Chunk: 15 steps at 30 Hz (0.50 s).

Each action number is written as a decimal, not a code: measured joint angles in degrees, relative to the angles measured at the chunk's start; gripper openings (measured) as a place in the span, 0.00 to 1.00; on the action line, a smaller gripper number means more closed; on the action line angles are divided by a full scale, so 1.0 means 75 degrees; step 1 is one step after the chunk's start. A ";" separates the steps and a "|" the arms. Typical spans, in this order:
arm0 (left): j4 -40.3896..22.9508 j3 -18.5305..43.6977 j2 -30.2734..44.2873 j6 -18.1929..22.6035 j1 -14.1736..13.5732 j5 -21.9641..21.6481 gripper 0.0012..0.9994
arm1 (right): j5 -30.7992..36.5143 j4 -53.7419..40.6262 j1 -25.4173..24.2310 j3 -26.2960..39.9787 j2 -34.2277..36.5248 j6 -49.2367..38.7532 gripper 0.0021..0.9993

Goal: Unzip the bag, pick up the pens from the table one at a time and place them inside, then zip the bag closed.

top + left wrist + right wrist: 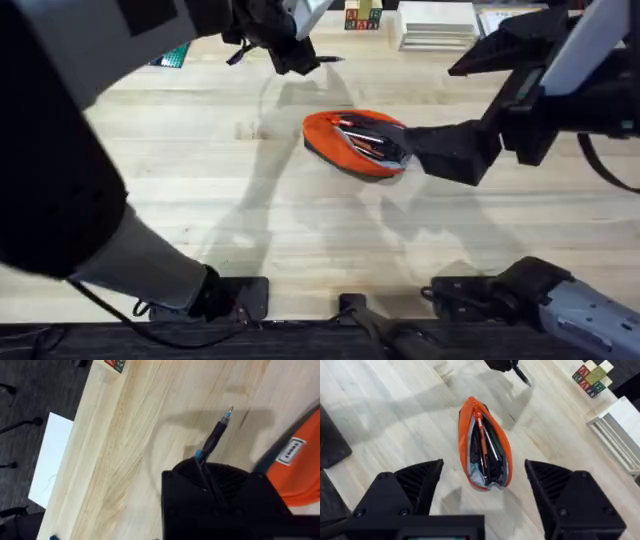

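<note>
The orange bag (357,143) lay unzipped mid-table (200,180), an orange pen (482,442) inside. The right gripper (485,492) hung spread wide at its near end. Beyond it, the left gripper (300,55) pinched a dark pen (216,437) above the wood.

Orange bag (485,445) with grey lining on pale, grainy table (395,415).
</note>
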 joint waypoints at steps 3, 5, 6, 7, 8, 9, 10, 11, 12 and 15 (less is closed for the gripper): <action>-0.0225 0.0000 -0.0288 -0.0133 -0.0035 -0.0026 0.04 | 0.0000 0.0000 0.0000 0.0000 -0.0004 0.0000 1.00; -0.0397 0.0000 -0.0516 -0.0193 -0.0094 -0.0058 0.04 | 0.0000 0.0003 0.0000 0.0000 -0.0054 0.0000 1.00; -0.0488 0.0000 -0.0643 -0.0248 -0.0135 -0.0065 0.04 | 0.0000 0.0003 0.0000 0.0000 -0.0110 0.0000 1.00; -0.0575 0.0000 -0.0765 -0.0296 -0.0181 -0.0079 0.04 | 0.0000 0.0001 0.0000 0.0000 -0.0179 0.0000 1.00; -0.0681 0.0000 -0.0918 -0.0362 -0.0237 -0.0085 0.04 | 0.0000 0.0003 0.0000 0.0000 -0.0277 0.0000 1.00; -0.0767 0.0000 -0.1045 -0.0417 -0.0288 -0.0085 0.04 | 0.0000 0.0003 0.0000 0.0000 -0.0367 0.0000 1.00; -0.0869 0.0000 -0.1202 -0.0460 -0.0350 -0.0086 0.04 | 0.0000 0.0003 0.0000 0.0000 -0.0481 0.0000 1.00; -0.0951 0.0000 -0.1337 -0.0482 -0.0409 -0.0087 0.04 | 0.0000 0.0003 0.0000 0.0000 -0.0583 0.0000 1.00; -0.1033 0.0000 -0.1490 -0.0512 -0.0479 -0.0087 0.04 | 0.0000 0.0003 0.0000 0.0000 -0.0687 0.0000 1.00; -0.1278 0.0000 -0.1893 -0.0558 -0.0702 -0.0090 0.04 | 0.0000 0.0003 0.0000 0.0000 -0.0951 0.0003 1.00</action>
